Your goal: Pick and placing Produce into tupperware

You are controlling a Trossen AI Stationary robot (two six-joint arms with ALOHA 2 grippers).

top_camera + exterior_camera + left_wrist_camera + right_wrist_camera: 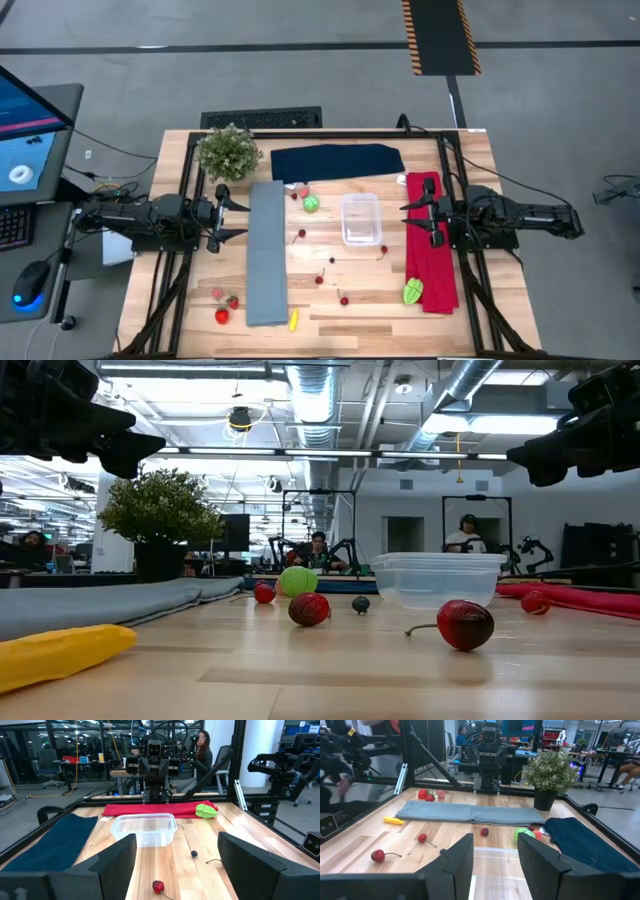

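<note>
We judge the task not yet begun: the table (pixel 470 300) fills the middle of the high view, and all the produce we can see lies on it or on the cloths, none in the tub. The left arm waits at the frame's left edge of the table, its gripper (pixel 232 219) with fingers apart and holding nothing; the right arm waits at the right edge over the red cloth (pixel 430 265), its gripper (pixel 410 217) likewise spread and empty. A grey cloth (pixel 266 255) runs down the left of centre, a navy cloth (pixel 337 160) lies along the top, and a potted plant (pixel 229 150) stands at the upper left. The tub (pixel 360 218) sits just right of centre, clear and, as far as we can tell, empty. Left to move are, by size: a lime-green piece (pixel 413 291) on the lower end of the red cloth, a green piece (pixel 312 204) upper left of the tub, strawberries (pixel 222 315) at the lower left beside the grey cloth, a yellow piece (pixel 293 320) at the bottom edge, and cherries (pixel 343 299) scattered below and left of the tub. In our judgement either arm could start, the green piece and the nearest cherries being closest to the tub.
</note>
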